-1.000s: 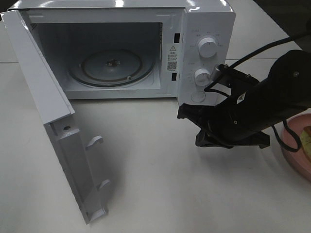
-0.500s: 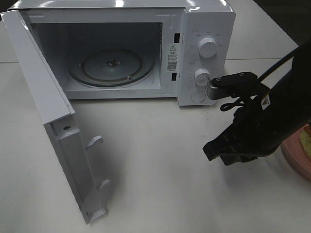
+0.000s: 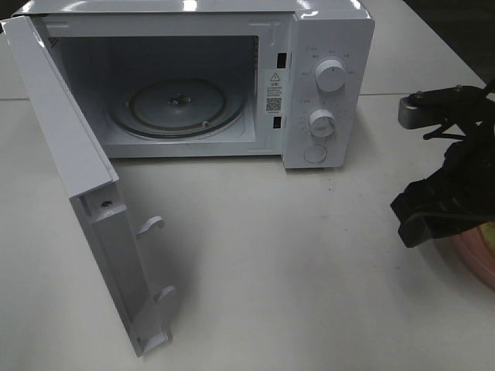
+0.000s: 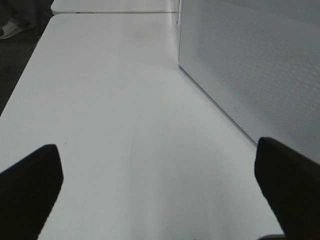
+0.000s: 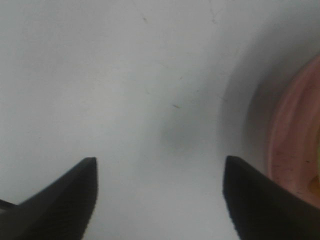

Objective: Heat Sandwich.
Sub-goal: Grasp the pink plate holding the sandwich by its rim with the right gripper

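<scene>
Hovering over the white table (image 3: 255, 255), the right gripper (image 5: 160, 160) has its jaws spread apart, with only tabletop between the two dark fingers (image 5: 65, 200) and nothing held. Pink plate (image 5: 295, 140) lies just beside one finger, at the far right edge of the high view. Sandwich (image 3: 489, 230) is on that plate, mostly hidden behind the right arm (image 3: 456, 193); only a pale yellow sliver shows at the frame edge. Left gripper (image 4: 157, 150) stands wide, empty, above the table alongside the perforated side wall (image 4: 260, 65) of the microwave (image 3: 329, 46). Microwave sits at the back of the table, door (image 3: 69, 154) swung open to the left, glass turntable (image 3: 155, 108) in view inside. Two round knobs (image 3: 330, 77) sit one above the other on the front panel.
</scene>
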### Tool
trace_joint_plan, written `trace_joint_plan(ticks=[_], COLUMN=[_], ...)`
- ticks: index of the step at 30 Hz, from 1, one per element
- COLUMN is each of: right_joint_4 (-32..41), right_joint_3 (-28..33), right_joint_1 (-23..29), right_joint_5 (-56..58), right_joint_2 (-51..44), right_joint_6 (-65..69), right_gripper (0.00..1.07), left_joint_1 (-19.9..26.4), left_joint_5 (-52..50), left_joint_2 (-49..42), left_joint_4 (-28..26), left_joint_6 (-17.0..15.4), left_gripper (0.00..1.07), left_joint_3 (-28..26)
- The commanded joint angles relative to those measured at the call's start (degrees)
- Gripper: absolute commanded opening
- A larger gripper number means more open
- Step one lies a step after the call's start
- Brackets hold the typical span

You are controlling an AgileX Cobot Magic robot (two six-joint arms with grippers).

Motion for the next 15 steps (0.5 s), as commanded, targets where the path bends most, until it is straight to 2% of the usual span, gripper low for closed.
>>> trace_joint_plan(ticks=[1,2,4,15], right_joint_4=[-3.4,-3.6,-3.6,-2.6], right_joint_3=[-1.7,-1.9,-2.1,-2.9], right_joint_1=[-1.9,-2.5,-3.1,-9.0], right_joint_5=[1.5,1.5,1.7,1.9], right_joint_2=[-0.4,-0.4,-0.4,4.0], right_joint_6=[-0.6,-1.0,-1.4,-2.6], right_gripper=[0.92,0.98,1.00,0.98], left_joint_1=[0.1,0.1,0.1,0.1], left_joint_5=[-0.3,-0.3,-0.3,-0.3], left_joint_2=[-1.7,-1.7,-1.7,-1.7], left_joint_4=[0.0,0.0,0.0,0.0], left_joint_6=[0.1,0.1,0.1,0.1], left_gripper=[1.01,1.01,1.01,1.01], left_joint_3=[0.2,0.2,0.2,0.2])
